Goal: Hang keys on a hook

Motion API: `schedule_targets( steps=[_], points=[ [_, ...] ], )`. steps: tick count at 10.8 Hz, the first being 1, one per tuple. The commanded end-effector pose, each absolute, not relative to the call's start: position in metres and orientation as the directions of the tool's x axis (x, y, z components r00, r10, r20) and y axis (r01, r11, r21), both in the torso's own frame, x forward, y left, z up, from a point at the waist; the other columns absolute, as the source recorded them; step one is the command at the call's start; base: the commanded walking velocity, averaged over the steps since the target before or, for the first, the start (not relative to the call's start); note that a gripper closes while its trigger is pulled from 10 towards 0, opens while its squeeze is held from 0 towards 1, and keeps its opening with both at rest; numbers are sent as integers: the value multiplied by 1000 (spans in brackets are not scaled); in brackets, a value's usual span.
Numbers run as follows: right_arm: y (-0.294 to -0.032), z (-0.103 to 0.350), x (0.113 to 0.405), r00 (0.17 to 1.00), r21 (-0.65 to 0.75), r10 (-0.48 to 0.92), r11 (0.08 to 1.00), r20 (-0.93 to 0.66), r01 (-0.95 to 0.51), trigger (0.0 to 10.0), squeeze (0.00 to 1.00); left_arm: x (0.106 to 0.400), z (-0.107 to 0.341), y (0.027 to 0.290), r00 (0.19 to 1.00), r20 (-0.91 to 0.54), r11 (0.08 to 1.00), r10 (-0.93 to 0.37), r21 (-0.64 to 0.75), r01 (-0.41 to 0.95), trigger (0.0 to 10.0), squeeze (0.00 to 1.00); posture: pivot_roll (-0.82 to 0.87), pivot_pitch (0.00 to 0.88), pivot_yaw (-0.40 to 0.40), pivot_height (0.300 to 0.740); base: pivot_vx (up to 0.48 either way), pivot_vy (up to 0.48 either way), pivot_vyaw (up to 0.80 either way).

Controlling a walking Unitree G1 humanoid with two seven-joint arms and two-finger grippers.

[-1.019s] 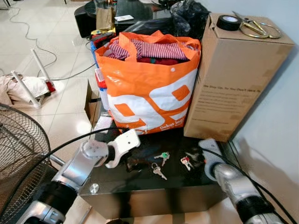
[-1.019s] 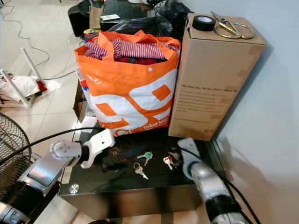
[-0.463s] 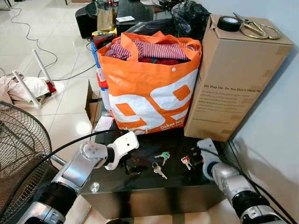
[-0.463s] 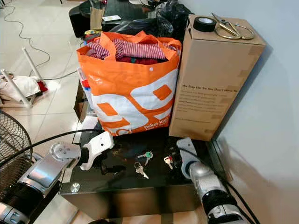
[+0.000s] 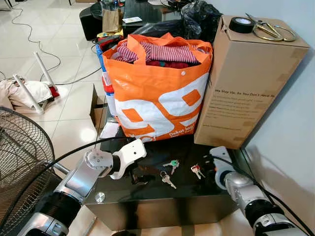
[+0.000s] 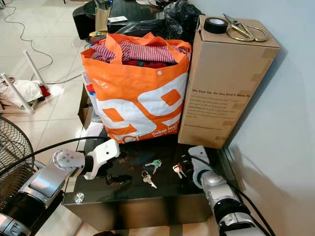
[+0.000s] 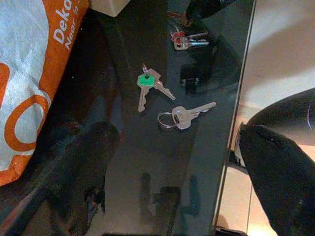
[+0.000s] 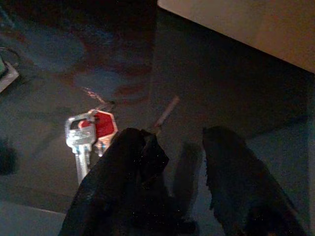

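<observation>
Red-tagged keys [image 8: 91,132] lie flat on the black glass surface [image 5: 187,189], not yet picked up, with the right pincer [image 8: 179,162] partly open just beside them, the left pincer [image 7: 172,177] wide farther off, so grasping and hanging seem left to do.

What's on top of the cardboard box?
On the cardboard box: a black tape roll and gold-handled scissors. Its contents are hidden; the box is closed.
</observation>
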State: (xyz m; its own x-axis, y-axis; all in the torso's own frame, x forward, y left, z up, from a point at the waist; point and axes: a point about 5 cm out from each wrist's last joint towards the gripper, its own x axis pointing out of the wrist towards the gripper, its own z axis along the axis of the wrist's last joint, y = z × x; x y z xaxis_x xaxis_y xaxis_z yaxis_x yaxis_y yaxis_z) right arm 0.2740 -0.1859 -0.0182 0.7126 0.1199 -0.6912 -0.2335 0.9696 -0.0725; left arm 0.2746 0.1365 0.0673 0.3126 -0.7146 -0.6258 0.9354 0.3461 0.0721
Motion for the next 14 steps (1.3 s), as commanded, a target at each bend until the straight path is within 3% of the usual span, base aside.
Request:
schedule_targets(
  steps=[1, 2, 4, 6, 8, 9, 10, 11, 12, 14],
  points=[
    [-192, -15, 277, 728, -81, 100, 974, -678, -209, 10000, 392, 274, 68, 136, 303, -636, 327, -710, 84, 941, 10000, 0, -119, 0, -2, 740, 0, 0, 0],
    [-200, -9, 283, 770, -56, 61, 991, -635, -125, 10000, 0, 274, 68, 136, 305, -636, 327, -709, 86, 941, 10000, 0, -118, 0, -2, 740, 0, 0, 0],
    [-206, -6, 284, 780, 3, 49, 998, -624, -61, 10000, 0, 274, 68, 135, 304, -637, 326, -709, 87, 941, 10000, 0, -121, 0, -2, 740, 0, 0, 0],
    [-204, -15, 276, 710, 107, 123, 992, -694, -67, 10000, 0, 274, 68, 134, 304, -636, 325, -709, 88, 942, 10000, 0, -121, 0, -5, 740, 0, 0, 0],
    [-202, -19, 273, 698, 58, 124, 991, -705, -118, 10000, 0, 275, 68, 135, 306, -637, 327, -708, 89, 941, 10000, 0, -119, 0, -9, 740, 0, 0, 0],
    [-192, -17, 275, 715, 134, 173, 985, -677, -111, 10000, 0, 274, 67, 135, 308, -638, 330, -705, 89, 940, 10000, 0, -113, 0, -13, 740, 0, 0, 0],
    [-192, -15, 278, 729, 116, 163, 987, -665, -114, 10000, 0, 274, 67, 136, 309, -639, 331, -704, 90, 939, 10000, 0, -113, 0, -13, 740, 0, 0, 0],
    [-188, -4, 288, 799, 230, 173, 972, -576, -44, 10000, 294, 274, 67, 137, 311, -641, 333, -702, 92, 939, 10000, 0, -106, 0, -16, 740, 0, 0, 0],
    [-190, 5, 294, 842, 307, 174, 952, -511, -10, 10000, 1000, 275, 67, 138, 314, -642, 335, -700, 94, 938, 10000, 0, -106, 0, -16, 740, 0, 0, 0],
    [-193, 9, 297, 861, 296, 161, 955, -482, -12, 10000, 1000, 276, 68, 138, 316, -642, 336, -698, 96, 937, 10000, 0, -108, 0, -15, 740, 0, 0, 0]
  ],
)
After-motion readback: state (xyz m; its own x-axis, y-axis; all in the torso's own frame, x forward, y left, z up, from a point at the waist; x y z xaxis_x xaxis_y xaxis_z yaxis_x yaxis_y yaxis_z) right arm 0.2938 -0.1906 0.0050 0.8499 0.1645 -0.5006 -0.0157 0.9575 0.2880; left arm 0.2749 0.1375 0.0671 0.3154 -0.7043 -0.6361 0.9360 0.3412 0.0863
